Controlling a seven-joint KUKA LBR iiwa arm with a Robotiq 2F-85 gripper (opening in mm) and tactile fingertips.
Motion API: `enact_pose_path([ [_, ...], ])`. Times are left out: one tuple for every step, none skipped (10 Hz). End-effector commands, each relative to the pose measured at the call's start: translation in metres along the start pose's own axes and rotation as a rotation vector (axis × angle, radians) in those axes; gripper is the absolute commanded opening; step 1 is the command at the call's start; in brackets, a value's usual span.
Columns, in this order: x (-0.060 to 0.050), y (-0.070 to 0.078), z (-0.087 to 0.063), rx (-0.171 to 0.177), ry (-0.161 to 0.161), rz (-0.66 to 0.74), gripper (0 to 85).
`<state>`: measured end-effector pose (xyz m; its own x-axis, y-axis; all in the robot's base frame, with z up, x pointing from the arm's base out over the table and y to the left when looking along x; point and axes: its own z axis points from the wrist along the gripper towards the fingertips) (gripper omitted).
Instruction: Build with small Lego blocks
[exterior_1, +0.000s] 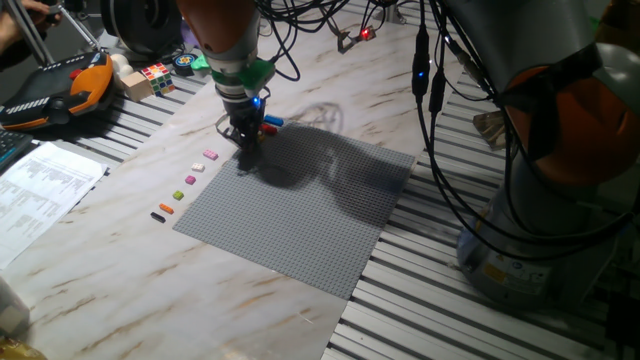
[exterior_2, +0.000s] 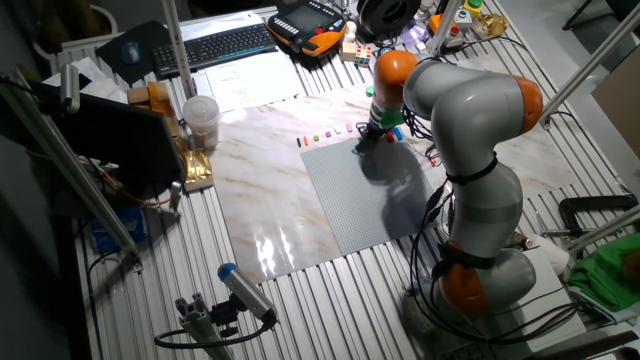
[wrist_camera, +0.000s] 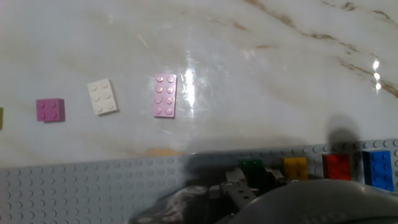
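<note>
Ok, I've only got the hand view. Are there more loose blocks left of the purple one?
Observer: Yes. The one fixed view shows three more in the row: a yellowish block, an orange block, and a black block at the end.
Operator: Where on the baseplate is the gripper?
Observer: The gripper is low over the corner of the baseplate nearest the pink block.
Operator: Anything beyond the arm?
Observer: A Rubik's cube sits near the far edge of the table, apart from the blocks.
</note>
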<state>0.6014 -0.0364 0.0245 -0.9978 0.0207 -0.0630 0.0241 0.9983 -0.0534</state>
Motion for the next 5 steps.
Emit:
enact_pose_path([
  [-0.0001, 0.0000, -0.0003, 0.000, 0.000, 0.000, 0.7],
  [-0.0002, 0.0000, -0.0002, 0.000, 0.000, 0.000, 0.7],
  [-0.0004, -0.0004, -0.0003, 0.000, 0.000, 0.000, 0.7],
  [-0.0004, -0.0012, -0.0004, 0.002, 0.000, 0.000, 0.7],
  [-0.0006, -0.0021, -0.0001, 0.002, 0.000, 0.000, 0.7],
])
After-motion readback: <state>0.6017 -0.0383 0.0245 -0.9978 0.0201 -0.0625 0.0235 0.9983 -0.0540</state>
